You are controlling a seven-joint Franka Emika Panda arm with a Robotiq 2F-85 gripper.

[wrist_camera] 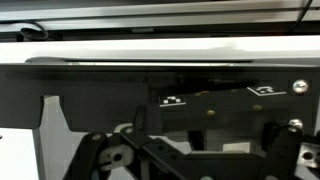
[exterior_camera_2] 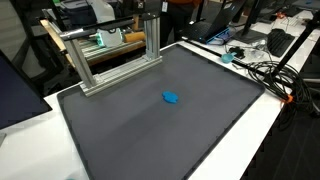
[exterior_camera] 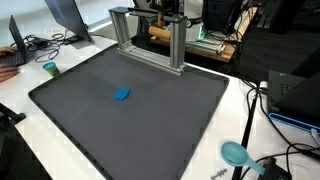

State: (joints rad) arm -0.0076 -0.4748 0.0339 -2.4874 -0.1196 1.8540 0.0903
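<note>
Wrist view gave no sight of the small blue object [exterior_camera: 122, 95]; in both exterior views it lay flat on the dark grey mat [exterior_camera: 185, 125], a little off the mat's middle, alone, with nothing touching it. Nearest to it stood the aluminium frame [exterior_camera: 150, 38], upright along one edge of the mat and well apart from the object. Off the mat, on the white table [exterior_camera: 22, 98], a teal cup [exterior_camera: 50, 68] sat near a laptop [exterior_camera: 68, 14], and a round teal piece [exterior_camera: 235, 152] lay by another corner; in an exterior view a tangle of cables [exterior_camera_2: 262, 72] ran beside the mat. None of these crowded the object. The gripper [wrist_camera: 165, 160] appeared in the wrist view, as dark linkages at the lower edge facing a black panel [wrist_camera: 120, 95]; its fingertips were out of frame there, and its fingers showed only at the very top edge of the second exterior view, so whether the fingers were wide or narrow could not be told, nor how far they stood from the object. Bare mat lay open on every side of the object out to the mat's edges
</note>
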